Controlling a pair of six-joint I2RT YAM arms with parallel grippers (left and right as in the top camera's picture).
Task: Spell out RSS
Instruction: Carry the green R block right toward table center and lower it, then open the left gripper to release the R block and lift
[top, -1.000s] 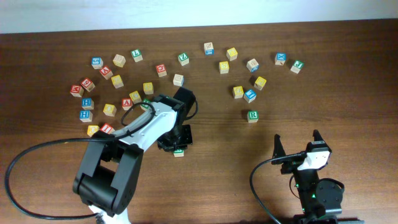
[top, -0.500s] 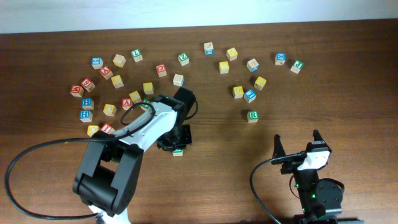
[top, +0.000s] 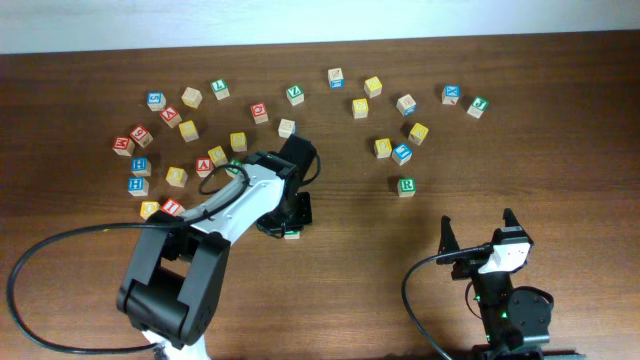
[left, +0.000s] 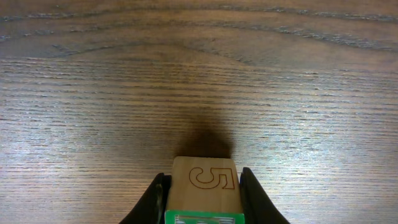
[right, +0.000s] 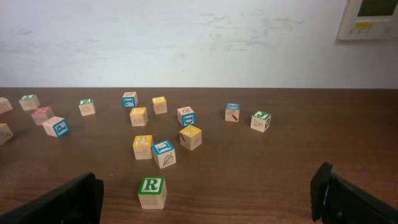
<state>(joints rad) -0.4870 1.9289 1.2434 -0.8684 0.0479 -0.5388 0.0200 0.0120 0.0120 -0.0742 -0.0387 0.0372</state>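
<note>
The green R cube (top: 405, 186) stands alone right of the table's middle, and it shows again in the right wrist view as the R cube (right: 152, 191), ahead of my right gripper (right: 208, 202). That gripper (top: 476, 232) is open and holds nothing. My left gripper (top: 288, 225) is shut on a wooden cube (left: 205, 183) that has a green-bordered face and the outline of a 5 burnt into its bare side. In the overhead view only a green corner of this cube (top: 291, 235) shows under the wrist. Several yellow-faced cubes (top: 383, 147) lie further back, their letters unreadable.
Many lettered cubes are scattered across the far half of the table: a left cluster (top: 176, 176) close beside the left arm, and a right group (top: 402, 153) behind the R cube. A blue cube (right: 164, 152) stands just beyond R. Bare wood lies ahead of the left gripper (left: 205, 186).
The left gripper has shifted a little toward the far side of the table with the green-faced cube between its fingers. The right arm has not moved.
</note>
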